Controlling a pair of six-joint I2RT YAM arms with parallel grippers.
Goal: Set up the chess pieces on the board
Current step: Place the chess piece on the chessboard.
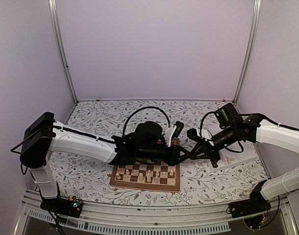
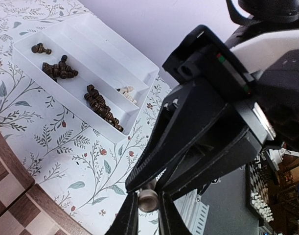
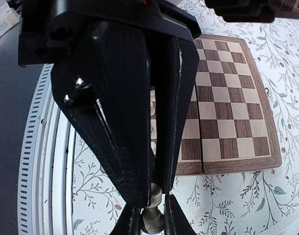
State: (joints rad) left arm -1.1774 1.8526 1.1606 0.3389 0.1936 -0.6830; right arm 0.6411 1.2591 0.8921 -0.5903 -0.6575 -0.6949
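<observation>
One pale cream chess piece point(image 2: 148, 200) hangs in the air just off the board's point(image 1: 145, 177) right edge, and both grippers are shut on it. In the left wrist view my left gripper point(image 2: 148, 197) pinches it at the bottom, and the right gripper's black fingers point(image 2: 154, 161) clamp it from above. The right wrist view shows my right gripper point(image 3: 151, 211) shut on the piece's point(image 3: 153, 219) lower part, with the left fingers point(image 3: 120, 147) closed on its top. Seen from above, the left gripper point(image 1: 178, 155) and right gripper point(image 1: 188, 152) meet tip to tip. Several pale pieces point(image 1: 148, 174) stand on the board.
A white tray point(image 2: 139, 78) on the floral cloth to the right of the board holds several dark pieces point(image 2: 98, 103) in one compartment and a few pale ones point(image 2: 126, 91) in another. The left arm point(image 1: 80, 144) reaches across above the board. The table's near rail point(image 1: 154, 210) runs below.
</observation>
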